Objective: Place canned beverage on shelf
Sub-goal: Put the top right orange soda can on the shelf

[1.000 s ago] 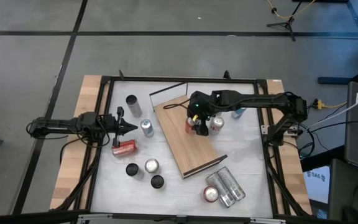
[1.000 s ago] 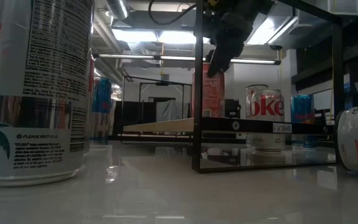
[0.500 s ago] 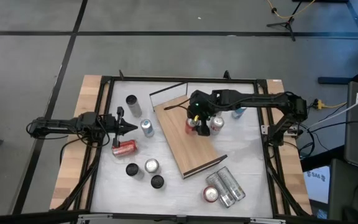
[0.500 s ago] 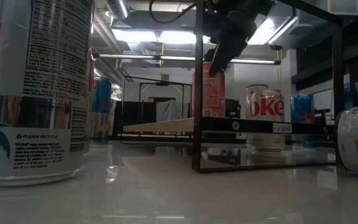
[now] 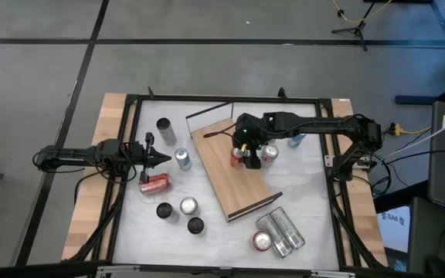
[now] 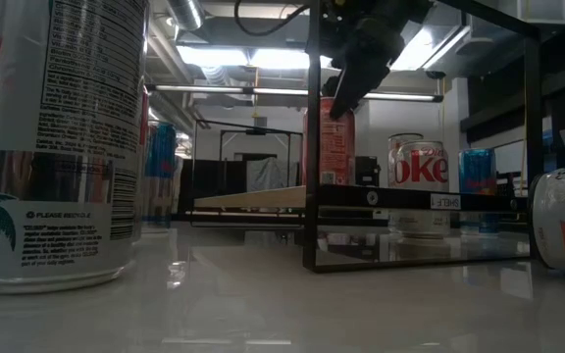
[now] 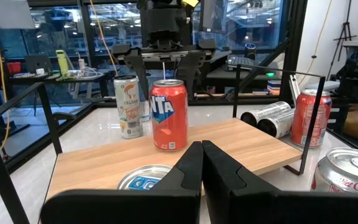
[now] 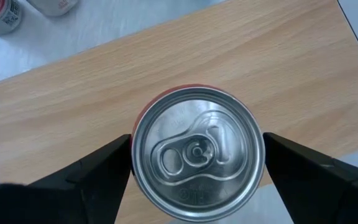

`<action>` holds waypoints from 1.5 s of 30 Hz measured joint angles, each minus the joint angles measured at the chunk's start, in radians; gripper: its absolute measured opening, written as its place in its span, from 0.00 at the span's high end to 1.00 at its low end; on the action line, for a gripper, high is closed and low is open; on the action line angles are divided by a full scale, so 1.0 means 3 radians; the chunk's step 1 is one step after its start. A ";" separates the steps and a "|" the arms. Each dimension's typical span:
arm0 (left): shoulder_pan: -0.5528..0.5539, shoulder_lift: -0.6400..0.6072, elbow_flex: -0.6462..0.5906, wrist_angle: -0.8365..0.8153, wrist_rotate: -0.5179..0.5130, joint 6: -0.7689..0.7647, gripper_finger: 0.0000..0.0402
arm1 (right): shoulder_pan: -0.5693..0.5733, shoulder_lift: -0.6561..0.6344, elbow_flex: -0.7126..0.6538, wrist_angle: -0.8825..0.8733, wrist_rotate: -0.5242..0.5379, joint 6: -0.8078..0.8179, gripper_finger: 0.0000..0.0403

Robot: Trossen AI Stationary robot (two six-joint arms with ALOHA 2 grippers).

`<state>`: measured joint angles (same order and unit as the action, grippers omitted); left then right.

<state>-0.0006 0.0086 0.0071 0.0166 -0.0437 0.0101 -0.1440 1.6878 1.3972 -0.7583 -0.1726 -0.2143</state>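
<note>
An orange soda can [image 8: 197,152] stands upright on the light-brown wooden shelf [image 5: 234,181], near its far end. My right gripper [image 5: 246,150] reaches over it from the table's right side, slanting down, with one finger on either side of the can's top. The left wrist view shows the same can [image 7: 169,115] with its base on the board. My left gripper [image 5: 163,159] waits shut at the table's left, pointing level toward the shelf and touching nothing. My right gripper holds the orange can by its upper wall just under the rim [image 8: 137,155], pinched between the two fingers [image 8: 98,174]. They come from above, slanting in from the table's right. The can stays upright with its base on the shelf [image 7: 104,155].
A Diet Coke can [image 5: 269,153] stands just right of the shelf, close to the held can. Several cans stand or lie on the white tabletop at left [image 5: 154,183] and near right [image 5: 278,232]. A thin black rail [image 5: 207,112] runs along the shelf's far end.
</note>
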 joint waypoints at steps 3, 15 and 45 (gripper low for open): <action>0.0000 0.0001 0.0000 0.0000 0.0000 0.0000 1.00 | 0.0000 0.0000 0.0000 0.0002 0.0016 -0.0017 0.13; 0.0000 0.0000 0.0000 0.0000 0.0001 0.0000 1.00 | 0.0000 0.0001 0.0000 0.0000 0.0041 -0.0017 0.03; 0.0001 0.0001 0.0000 0.0000 0.0001 0.0000 1.00 | 0.0000 0.0001 0.1027 -0.0552 -0.0029 0.1404 0.11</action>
<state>-0.0004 0.0088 0.0071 0.0166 -0.0433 0.0101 -0.1440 1.6882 1.7054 -0.9239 -0.1812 0.2070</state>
